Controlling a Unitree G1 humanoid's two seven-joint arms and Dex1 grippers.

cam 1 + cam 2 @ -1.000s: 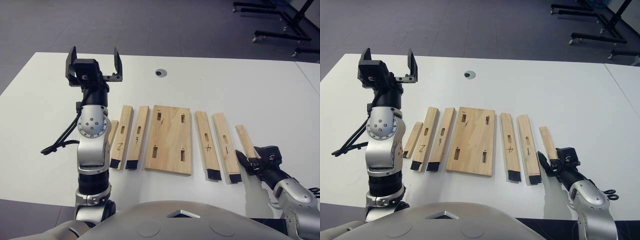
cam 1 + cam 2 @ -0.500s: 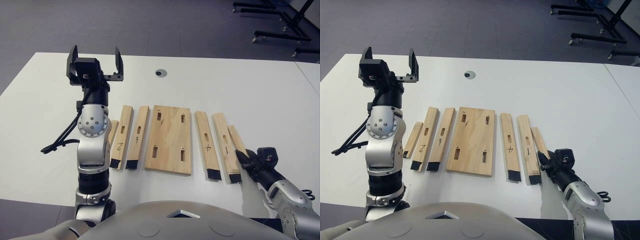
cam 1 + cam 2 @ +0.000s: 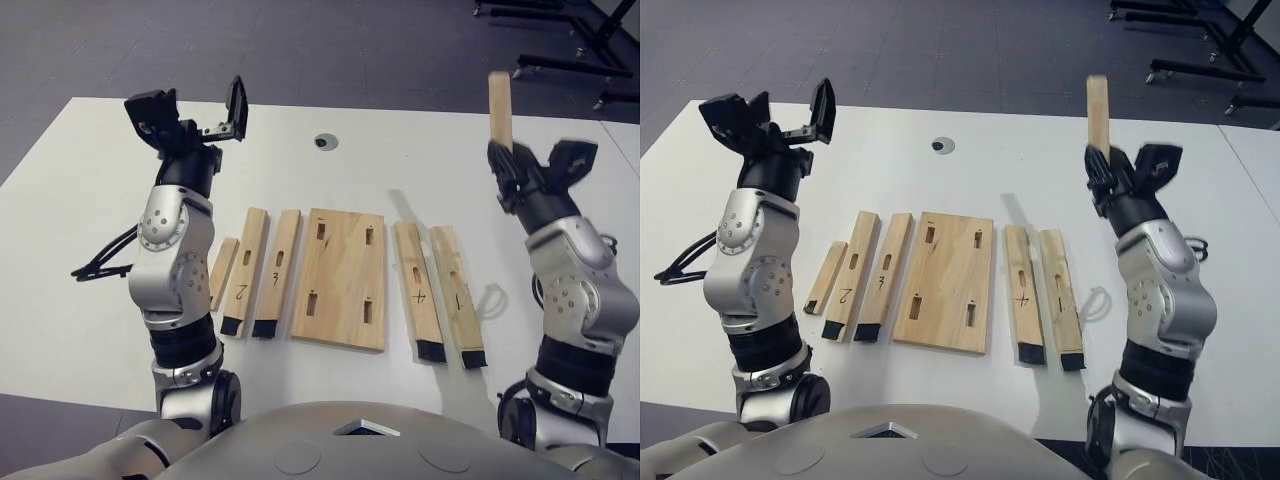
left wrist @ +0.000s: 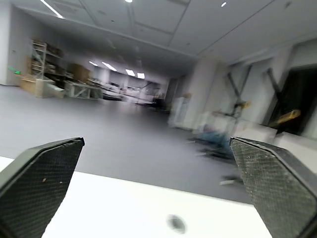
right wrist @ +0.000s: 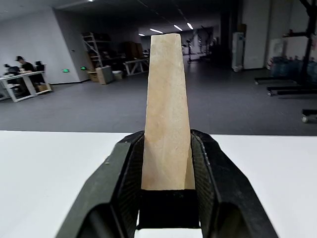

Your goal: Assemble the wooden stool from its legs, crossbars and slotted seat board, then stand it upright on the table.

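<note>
Right wrist view: right gripper clamped on the crossbar at its lower end. A second ago the piece lay on the table beside the legs; it now stands aloft, long axis slanting up and away, free end up. Left gripper raised, spread wide, empty
</note>
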